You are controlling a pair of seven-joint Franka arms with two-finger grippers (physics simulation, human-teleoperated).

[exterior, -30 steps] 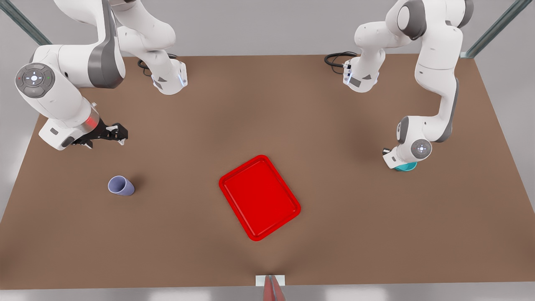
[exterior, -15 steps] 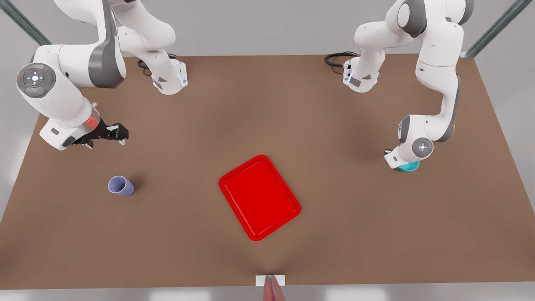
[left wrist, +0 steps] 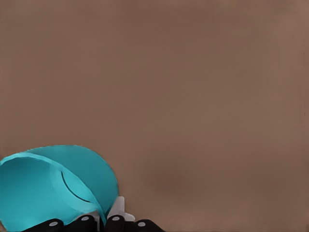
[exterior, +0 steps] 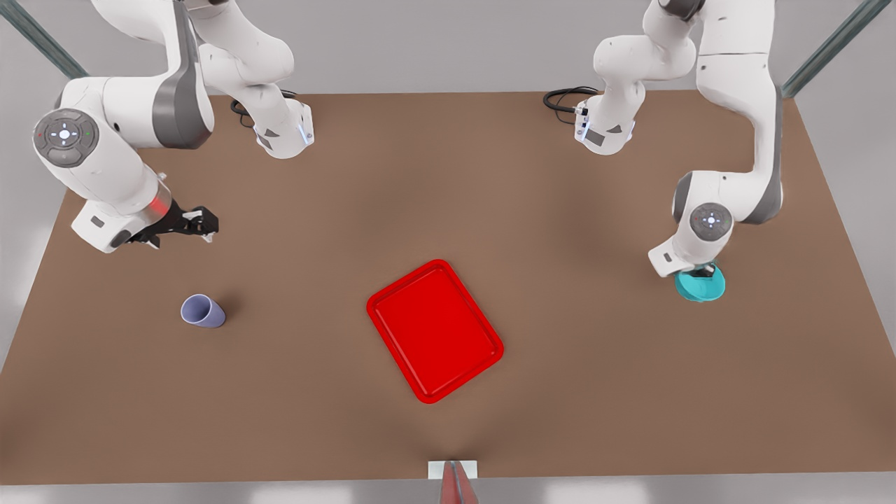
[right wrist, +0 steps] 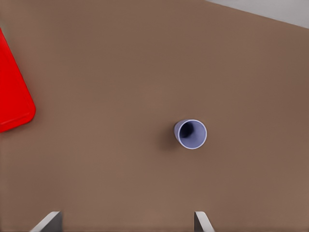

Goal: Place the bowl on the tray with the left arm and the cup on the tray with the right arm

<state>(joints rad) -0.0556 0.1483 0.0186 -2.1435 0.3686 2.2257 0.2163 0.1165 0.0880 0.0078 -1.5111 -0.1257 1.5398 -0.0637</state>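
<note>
The teal bowl (exterior: 700, 286) hangs tilted just above the table at the front view's right, and my left gripper (exterior: 703, 270) is shut on its rim. The left wrist view shows the bowl (left wrist: 53, 186) with the rim pinched by that gripper (left wrist: 104, 221). The lavender cup (exterior: 203, 311) stands upright on the table at the front view's left. My right gripper (exterior: 204, 225) hovers behind it, open and holding nothing. Its wrist view looks down on the cup (right wrist: 190, 134) beyond the spread fingers of the gripper (right wrist: 126, 223). The red tray (exterior: 435, 330) lies in the middle.
The brown table (exterior: 448, 175) is bare around the tray. Both arm bases and black cables (exterior: 563, 98) sit at its far edge. A corner of the tray (right wrist: 13, 92) lies some way off from the cup in the right wrist view.
The left arm has risen and shifted toward the front view's right, lifting the bowl off the table so it shows tilted. The right gripper has crept slightly toward the centre.
</note>
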